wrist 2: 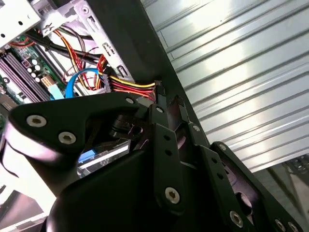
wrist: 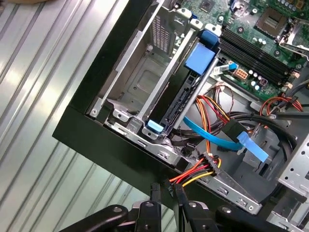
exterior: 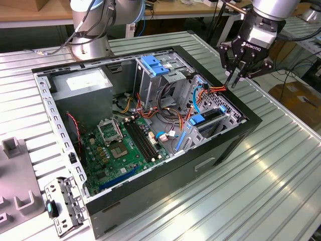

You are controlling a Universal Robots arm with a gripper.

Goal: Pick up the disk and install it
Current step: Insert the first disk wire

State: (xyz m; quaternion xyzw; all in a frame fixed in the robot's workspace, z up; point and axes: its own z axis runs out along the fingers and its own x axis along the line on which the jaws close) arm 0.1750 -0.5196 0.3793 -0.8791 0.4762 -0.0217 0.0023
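Observation:
The disk (exterior: 209, 118) stands on edge inside the drive bay at the near right corner of the open computer case (exterior: 225, 145). Blue bracket tabs show at its ends. In the first wrist view the disk (wrist: 182, 99) is slotted between the bay's metal rails. My gripper (exterior: 233, 83) hangs over the case's right rim, behind the bay. Its fingers point down and are part open at the black connector (wrist: 170, 183) of a red, yellow and black cable. In the second wrist view the gripper (wrist 2: 169, 99) sits at the end of those wires (wrist 2: 130, 84).
A tall grey cage with a blue top (exterior: 153, 70) stands in the case's middle, with a grey box (exterior: 83, 85) to its left and the motherboard (exterior: 120, 145) in front. A blue flat cable (wrist: 217, 137) lies loose beside the disk. A metal bracket (exterior: 62, 206) lies on the ribbed table.

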